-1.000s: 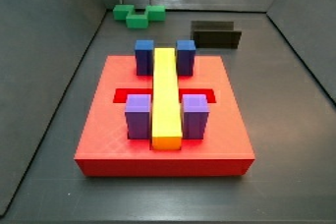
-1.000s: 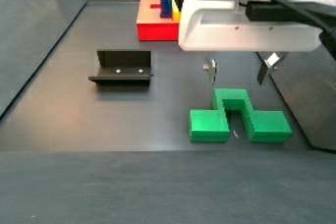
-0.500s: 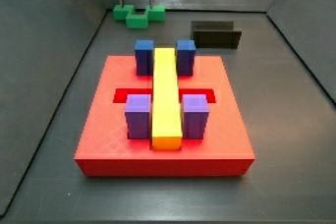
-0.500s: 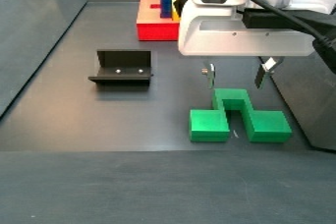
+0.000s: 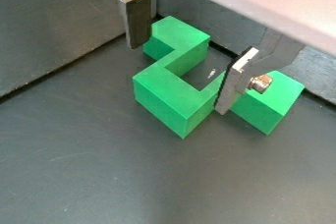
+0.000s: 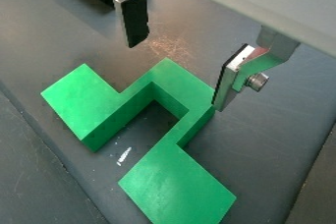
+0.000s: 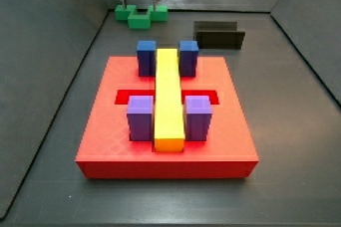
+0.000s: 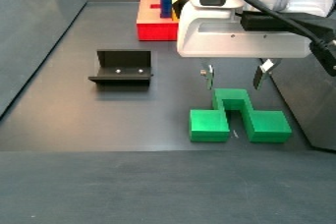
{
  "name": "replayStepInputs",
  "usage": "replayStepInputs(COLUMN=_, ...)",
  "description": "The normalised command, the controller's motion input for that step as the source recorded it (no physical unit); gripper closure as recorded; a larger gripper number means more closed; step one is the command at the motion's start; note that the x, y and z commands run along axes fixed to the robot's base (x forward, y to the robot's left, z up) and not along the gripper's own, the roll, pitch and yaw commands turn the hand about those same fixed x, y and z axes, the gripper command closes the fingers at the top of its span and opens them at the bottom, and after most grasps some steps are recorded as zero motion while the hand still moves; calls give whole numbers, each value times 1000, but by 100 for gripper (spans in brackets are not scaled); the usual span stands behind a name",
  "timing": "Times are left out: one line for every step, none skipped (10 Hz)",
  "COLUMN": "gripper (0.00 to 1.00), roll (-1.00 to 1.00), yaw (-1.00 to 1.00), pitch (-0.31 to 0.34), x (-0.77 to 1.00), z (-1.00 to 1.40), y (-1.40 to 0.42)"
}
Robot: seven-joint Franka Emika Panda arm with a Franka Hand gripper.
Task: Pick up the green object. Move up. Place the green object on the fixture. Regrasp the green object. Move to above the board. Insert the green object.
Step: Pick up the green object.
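Green object (image 8: 238, 117) lies unmarked under the spread tool (image 8: 237, 75).

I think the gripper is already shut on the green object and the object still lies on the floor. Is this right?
Not quite. The gripper is open: in both wrist views its fingers stand on either side of the middle of the green object with gaps showing. The object does lie on the floor, as a side view shows.

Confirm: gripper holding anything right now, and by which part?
Nothing held. The gripper is open above the green object on the floor, its fingers either side of the middle part, not touching it.
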Motion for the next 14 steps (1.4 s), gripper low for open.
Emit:
replayStepInputs(gripper=0, roll=-240, yaw=0, pitch=-194, x=0, z=-494, y=54)
replayStepInputs(gripper=0, roll=-236, yaw=-49, pitch=-184, x=46, z=-574, y=0)
replayStepInputs(gripper=0, roll=-216, yaw=-77, pitch=-186, x=23, z=-609, y=6)
replayStepInputs(gripper=0, roll=-176, yaw=-106, pitch=-183, x=23, z=-671, y=54)
replayStepInputs(gripper=0, roll=-109, yaw=-100, pitch=-164, x=51, z=-783, y=114)
replayStepInputs(gripper=0, roll=-23, yaw=-126, pitch=-120, x=11, z=-943, y=169)
replayStepInputs(gripper=0, roll=-1, yaw=-114, pitch=-90, x=0, z=-1000, y=174)
replayStepInputs(gripper=0, roll=-14, yaw=-109, pitch=-103, x=49, z=-994, y=137)
replayStepInputs(gripper=0, roll=-116, yaw=-86, pitch=-150, x=89, z=-820, y=20)
replayStepInputs(gripper=0, roll=-250, yaw=-74, pitch=-186, x=89, z=-560, y=-51)
replayStepInputs(gripper=0, roll=-307, yaw=-71, pitch=-196, x=89, z=-440, y=-103)
replayStepInputs(gripper=0, roll=-326, yaw=-60, pitch=-204, x=114, z=-394, y=-143)
replayStepInputs(gripper=0, roll=-267, yaw=-57, pitch=-180, x=63, z=-531, y=-17)
replayStepInputs(gripper=0, roll=-253, yaw=-60, pitch=-161, x=34, z=-591, y=0)
